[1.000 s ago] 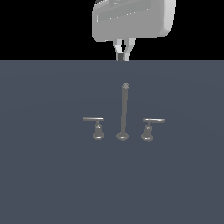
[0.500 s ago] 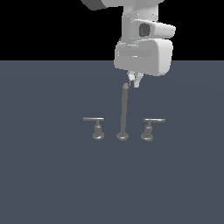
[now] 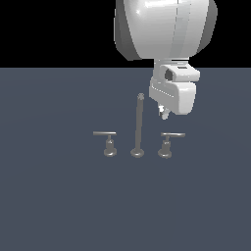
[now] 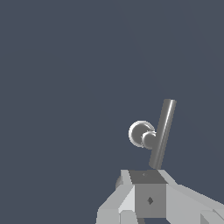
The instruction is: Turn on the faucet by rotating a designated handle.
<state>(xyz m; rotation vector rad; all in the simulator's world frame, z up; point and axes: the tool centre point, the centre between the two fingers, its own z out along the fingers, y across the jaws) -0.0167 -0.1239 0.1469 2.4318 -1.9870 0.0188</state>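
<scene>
The faucet is a small grey metal set: a tall thin spout point(image 3: 138, 125) between two short lever handles. The designated handle point(image 3: 169, 142) stands at the exterior view's right, and its thin bar overhangs to the right. My gripper point(image 3: 164, 115) hangs just above and slightly behind that handle, mostly hidden by the white hand. In the wrist view the designated handle point(image 4: 159, 133) shows its round base and its bar just beyond my gripper point(image 4: 148, 177). The fingers look pressed together, hold nothing and stand apart from the bar.
The twin handle point(image 3: 109, 142), with its bar overhanging leftward, stands on the other side of the spout. Everything sits on a flat dark blue-grey surface point(image 3: 59, 196). The bulky white arm point(image 3: 164, 29) fills the upper right of the exterior view.
The arm has come down and away from the camera, moving from above the spout toward the exterior view's right. It now hovers over the right-hand handle. The faucet parts have not moved.
</scene>
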